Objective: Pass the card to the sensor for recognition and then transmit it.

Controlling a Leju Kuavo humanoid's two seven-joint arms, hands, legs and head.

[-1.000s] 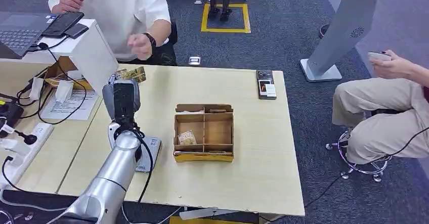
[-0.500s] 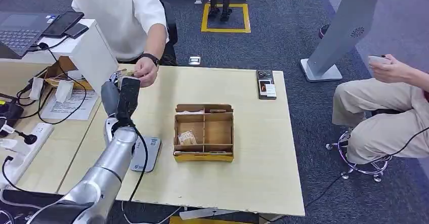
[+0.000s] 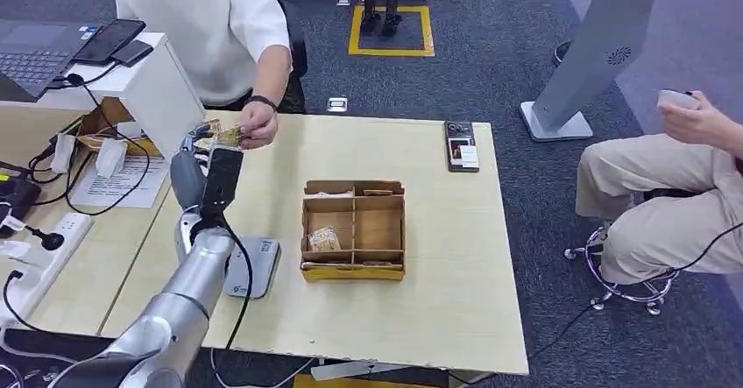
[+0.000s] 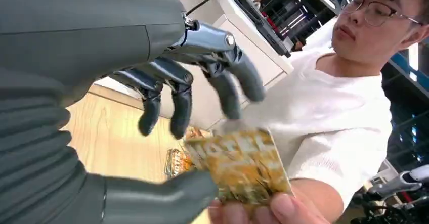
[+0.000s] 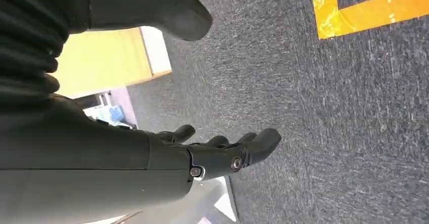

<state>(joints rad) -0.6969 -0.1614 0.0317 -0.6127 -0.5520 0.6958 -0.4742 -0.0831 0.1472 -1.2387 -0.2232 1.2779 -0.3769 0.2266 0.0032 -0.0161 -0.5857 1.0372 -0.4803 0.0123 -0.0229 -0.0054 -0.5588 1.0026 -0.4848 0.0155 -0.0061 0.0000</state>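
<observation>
My left hand (image 3: 206, 176) is raised over the table's far left corner. Just beyond its fingertips is the gold patterned card (image 3: 225, 136), pinched by the hand (image 3: 258, 128) of a person in a white shirt. In the left wrist view that person's fingers grip the card (image 4: 238, 166) from its lower edge. My thumb (image 4: 167, 196) lies against the card's side, and my fingers (image 4: 222, 82) are spread apart off its face. The grey flat sensor (image 3: 257, 265) lies on the table beside my forearm. My right hand (image 5: 222, 155) hangs over the carpet, loosely extended and holding nothing.
A wooden divided box (image 3: 353, 229) sits mid-table with a card (image 3: 323, 238) in one compartment. A dark device (image 3: 461, 145) lies at the far edge. Cables, papers and a power strip (image 3: 53, 239) crowd the left desk. A second person (image 3: 675, 186) sits at the right.
The person in white reached in and took hold of the card that my left hand held up. My left hand shifted a little leftward and its fingers have come off the card.
</observation>
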